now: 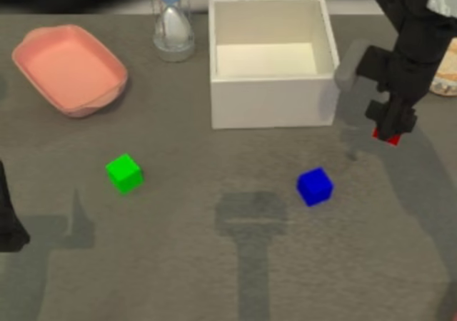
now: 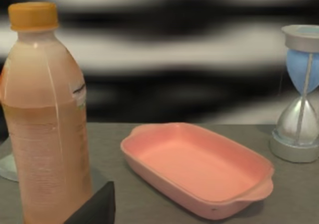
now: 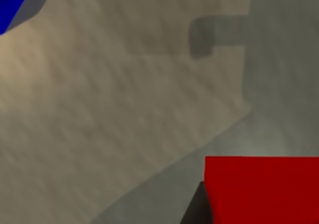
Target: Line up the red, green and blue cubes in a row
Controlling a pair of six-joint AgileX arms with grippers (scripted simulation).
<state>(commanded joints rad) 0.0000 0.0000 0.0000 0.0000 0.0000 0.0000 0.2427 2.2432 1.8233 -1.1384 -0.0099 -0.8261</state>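
Right tool poised directly over the red cube at the tabletop's right, beside the white box (finger state cannot be told); blue cube lies nearby toward the left, green cube well beyond.

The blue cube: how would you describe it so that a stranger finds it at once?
Start at the white box in the top view. Just in front of its right corner, on the grey table, sits the blue cube. It is deep blue and stands free; the green cube lies far left.
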